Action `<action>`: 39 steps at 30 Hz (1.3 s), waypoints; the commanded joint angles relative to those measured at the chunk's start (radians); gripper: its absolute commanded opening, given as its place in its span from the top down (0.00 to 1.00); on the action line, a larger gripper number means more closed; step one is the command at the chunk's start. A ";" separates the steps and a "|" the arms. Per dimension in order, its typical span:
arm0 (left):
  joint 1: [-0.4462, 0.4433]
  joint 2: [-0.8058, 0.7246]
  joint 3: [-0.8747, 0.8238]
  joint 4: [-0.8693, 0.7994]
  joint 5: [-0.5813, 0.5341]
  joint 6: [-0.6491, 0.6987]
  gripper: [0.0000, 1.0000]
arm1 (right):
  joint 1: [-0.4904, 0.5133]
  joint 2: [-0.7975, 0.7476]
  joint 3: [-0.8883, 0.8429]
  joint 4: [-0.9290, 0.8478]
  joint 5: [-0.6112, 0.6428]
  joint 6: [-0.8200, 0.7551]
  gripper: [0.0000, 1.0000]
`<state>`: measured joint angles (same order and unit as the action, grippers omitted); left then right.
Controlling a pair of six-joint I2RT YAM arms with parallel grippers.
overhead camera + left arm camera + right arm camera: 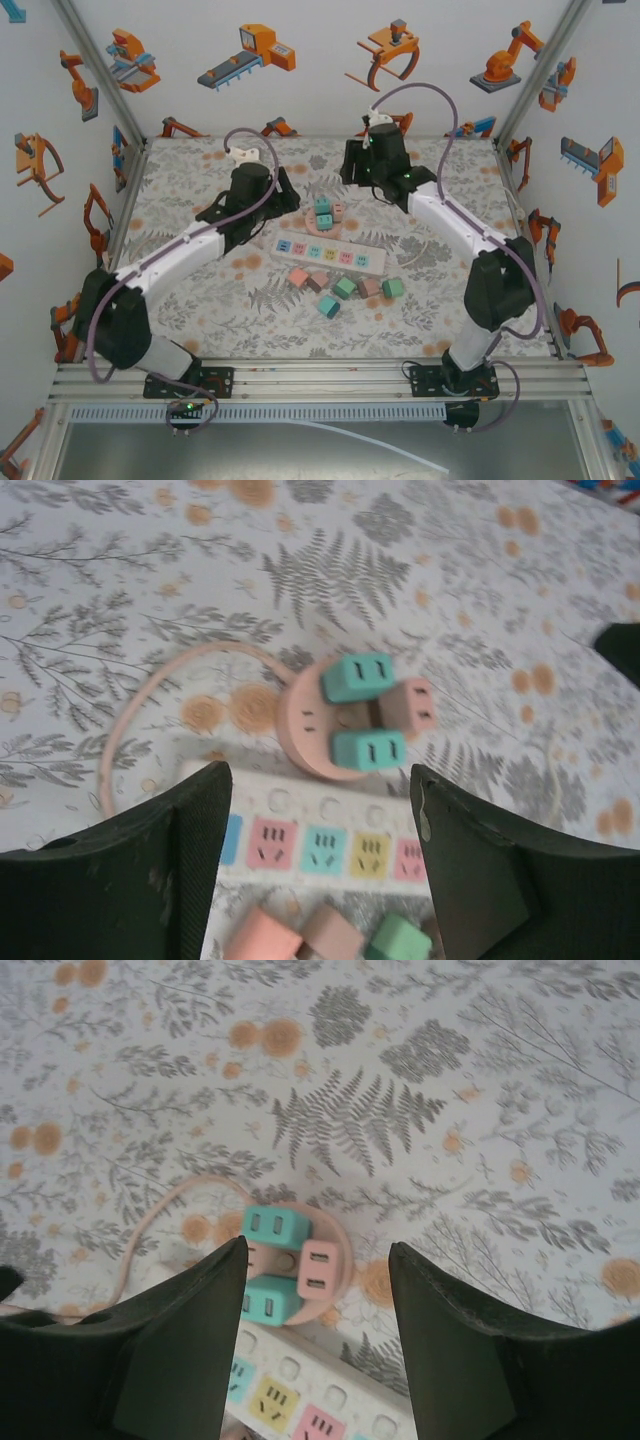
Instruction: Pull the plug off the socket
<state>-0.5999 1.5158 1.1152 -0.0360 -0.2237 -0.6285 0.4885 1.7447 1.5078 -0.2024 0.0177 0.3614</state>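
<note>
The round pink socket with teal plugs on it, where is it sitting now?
The round pink socket lies near the middle of the table, just behind the white power strip as the top view shows it.

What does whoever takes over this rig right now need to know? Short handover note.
Left gripper: open, empty, hovering by the power strip, with the round socket ahead of its fingers.
Right gripper: open, empty, hovering near the round socket, which shows between its fingers.
Things: the pink round socket lies just beyond the strip, with two teal plugs and one pink plug seated in it. Loose cubes lie in front of the strip.
Done: nothing gripped yet; the strip's outlets look empty.
Left: grip a seated plug and pull it off, probably with the other gripper bracing the socket.
</note>
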 commanded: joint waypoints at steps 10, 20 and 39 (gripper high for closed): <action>0.098 0.361 0.240 -0.078 0.261 -0.059 0.45 | 0.038 0.290 0.302 -0.419 -0.050 -0.025 0.44; 0.050 0.486 0.297 -0.096 0.280 -0.082 0.53 | 0.048 0.328 0.216 -0.362 -0.021 -0.007 0.43; 0.023 0.589 0.311 -0.138 0.323 -0.090 0.60 | 0.076 0.391 0.175 -0.284 0.003 0.055 0.53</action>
<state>-0.5648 2.0544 1.4128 -0.1291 0.0723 -0.7036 0.5468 2.0918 1.6867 -0.5110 0.0010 0.3828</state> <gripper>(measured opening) 0.408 0.465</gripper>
